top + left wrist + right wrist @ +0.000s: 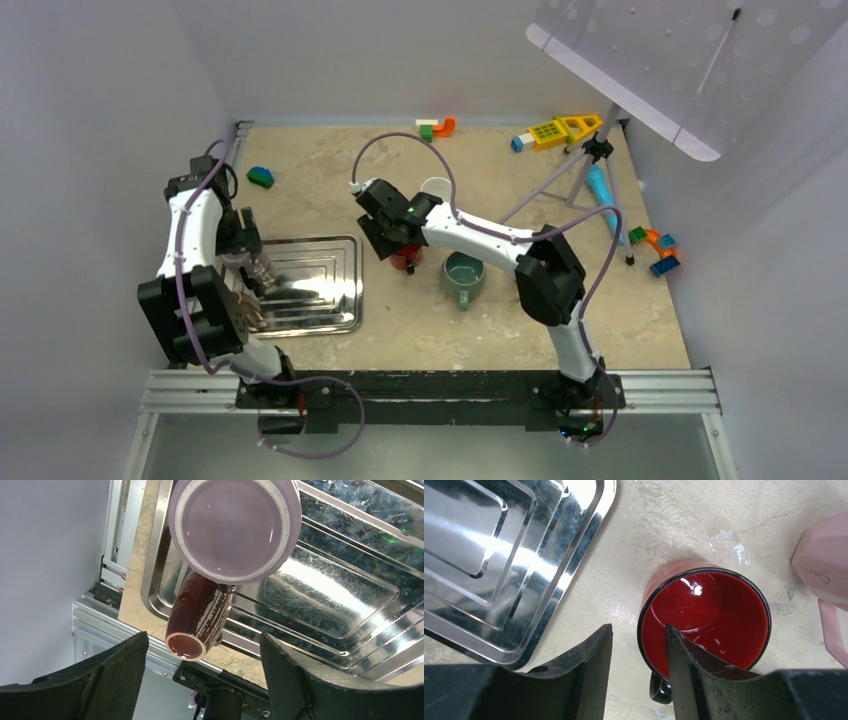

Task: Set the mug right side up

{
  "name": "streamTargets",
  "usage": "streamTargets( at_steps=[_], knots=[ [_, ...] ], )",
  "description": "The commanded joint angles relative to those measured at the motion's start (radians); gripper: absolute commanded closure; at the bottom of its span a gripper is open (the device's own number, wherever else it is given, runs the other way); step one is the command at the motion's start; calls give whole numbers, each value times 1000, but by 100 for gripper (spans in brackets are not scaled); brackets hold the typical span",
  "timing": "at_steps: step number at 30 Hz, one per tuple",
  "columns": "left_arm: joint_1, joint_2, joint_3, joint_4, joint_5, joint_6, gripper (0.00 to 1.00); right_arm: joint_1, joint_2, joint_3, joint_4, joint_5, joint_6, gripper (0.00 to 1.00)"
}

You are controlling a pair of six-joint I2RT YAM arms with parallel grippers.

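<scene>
Mug (pixel 704 615) is set upright, so release is judged in hand; right claw (pixel 638 630), spread astride its 9 o'clock rim, should be lifted clear.

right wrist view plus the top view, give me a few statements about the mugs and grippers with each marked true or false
1. The red ceramic mug with a black rim stands with its opening up. True.
2. The right gripper has its fingers either side of that mug's wall, one outside and one over the inside. True.
3. The red ceramic mug stands in the shiny steel tray. False: it stands on the beige stone-look table, beside the tray.
4. The teal ceramic mug lies on its side. False: it stands upright, opening up.
5. The left gripper is shut on a mug. False: its fingers stand wide apart, gripping nothing.
</scene>
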Motion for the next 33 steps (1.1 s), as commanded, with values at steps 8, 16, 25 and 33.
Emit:
streamTargets(
  at_steps=[8, 16, 25, 33],
  knots=[
    [110, 167, 29, 11, 111, -37, 45, 6, -166, -20, 15, 20, -13, 53],
    [106, 194, 1, 77, 150, -33, 61, 6, -162, -27, 0, 30, -14, 53],
    [104, 209, -55, 188, 104, -32, 62, 6, -174, -52, -16, 35, -20, 53],
    [102, 205, -58, 260, 79, 19, 90, 6, -191, -95, -14, 33, -8, 53]
  ],
)
